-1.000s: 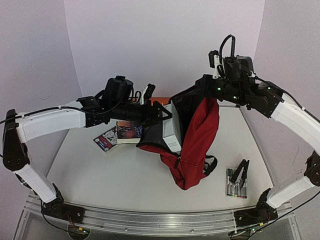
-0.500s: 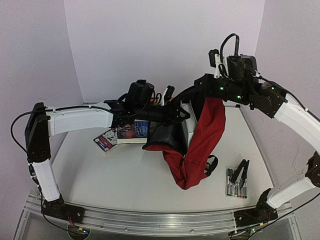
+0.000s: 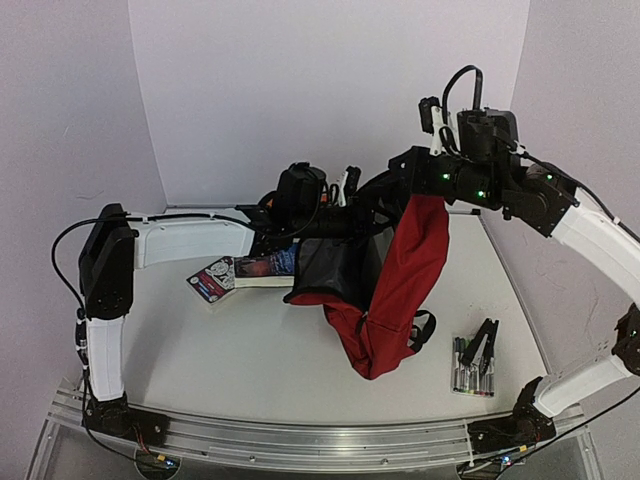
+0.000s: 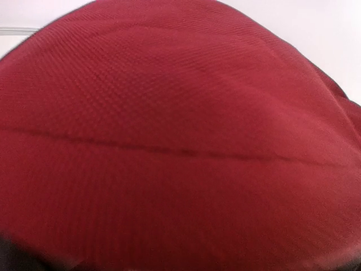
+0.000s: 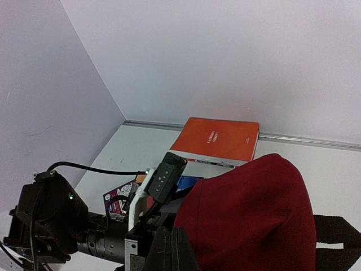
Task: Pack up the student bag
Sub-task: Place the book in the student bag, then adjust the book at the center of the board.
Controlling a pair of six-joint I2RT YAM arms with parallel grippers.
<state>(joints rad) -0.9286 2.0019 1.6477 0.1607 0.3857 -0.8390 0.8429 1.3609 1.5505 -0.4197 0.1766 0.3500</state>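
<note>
From above, the student bag [image 3: 410, 270] hangs limp from my right jaws, which look clamped on its upper rim. Its bottom slumps on the worktop [image 3: 200, 350], and my left arm [image 3: 190, 240] reaches into its black-lined mouth.

My left wrist view shows only red cloth, so I cannot tell how my left jaws stand.

In my right wrist view an orange book [image 5: 217, 140] lies behind the bag.

The fabric looks soft, light and floppy. I judge the rim or a strap the best hold.
</note>
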